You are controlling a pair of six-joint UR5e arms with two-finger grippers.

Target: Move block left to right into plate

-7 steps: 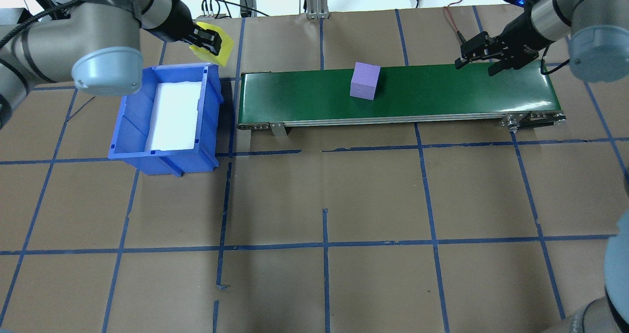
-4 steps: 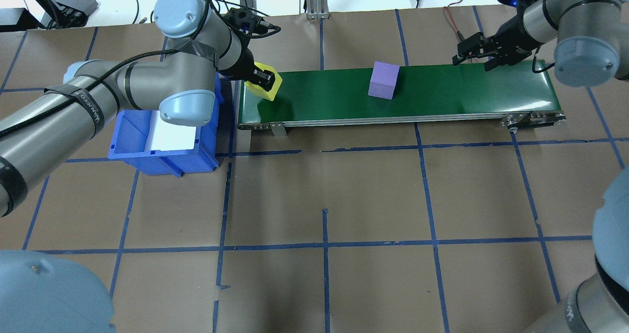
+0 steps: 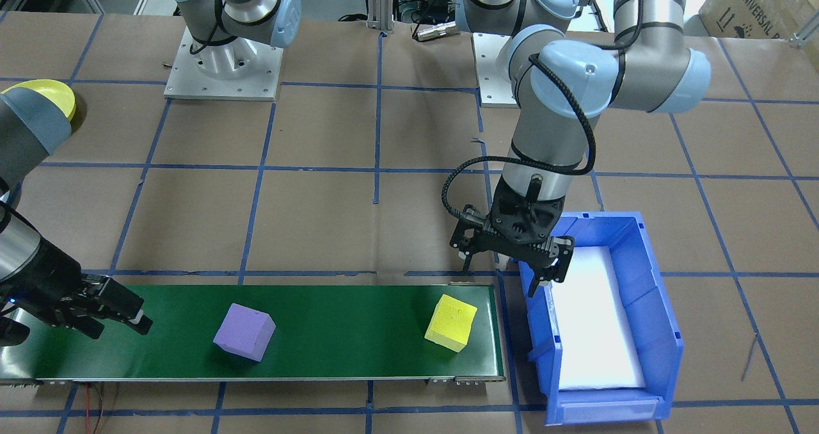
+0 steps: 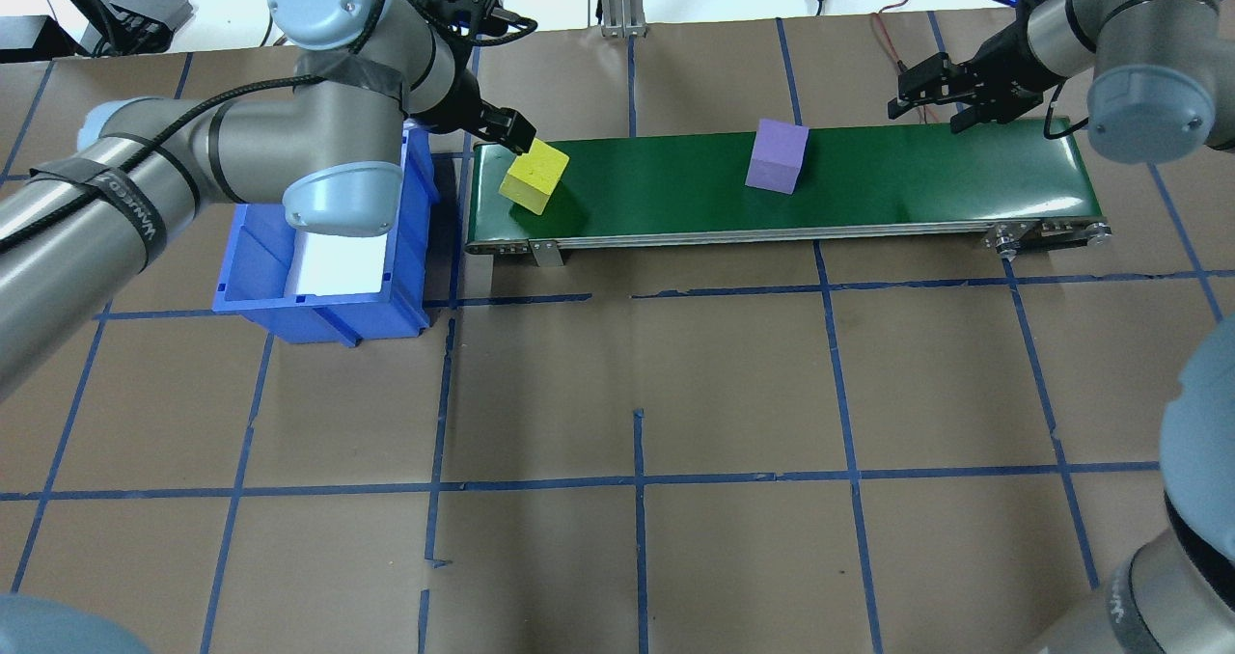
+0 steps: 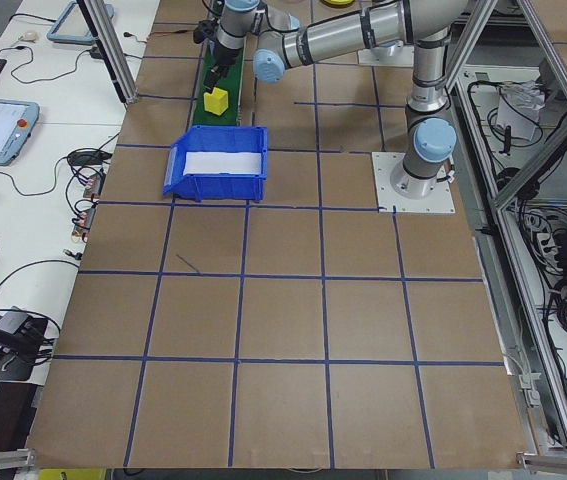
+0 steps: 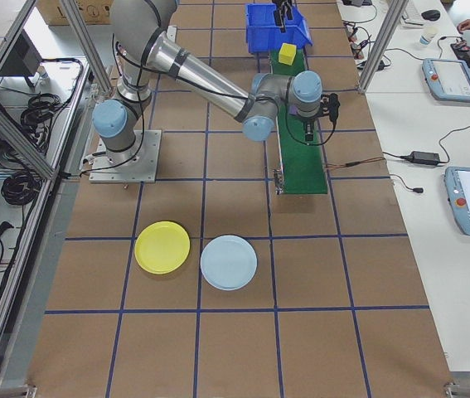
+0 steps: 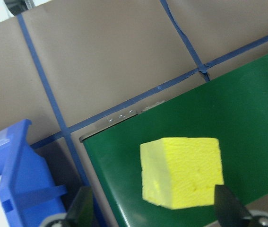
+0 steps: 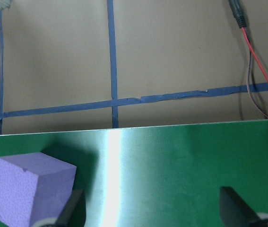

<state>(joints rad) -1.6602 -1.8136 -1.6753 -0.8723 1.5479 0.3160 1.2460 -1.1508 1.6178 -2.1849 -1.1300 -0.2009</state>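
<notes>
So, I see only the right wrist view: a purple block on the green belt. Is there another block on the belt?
Observer: Yes, a yellow block lies at the other end of the conveyor belt, next to the blue bin.
Operator: Does the left hand hold it?
Observer: No, the left hand is open and its fingers do not touch the block.
Operator: And where are the plates?
Observer: A yellow plate and a light blue plate lie on the table beyond the belt's end on the robot's right.
</notes>
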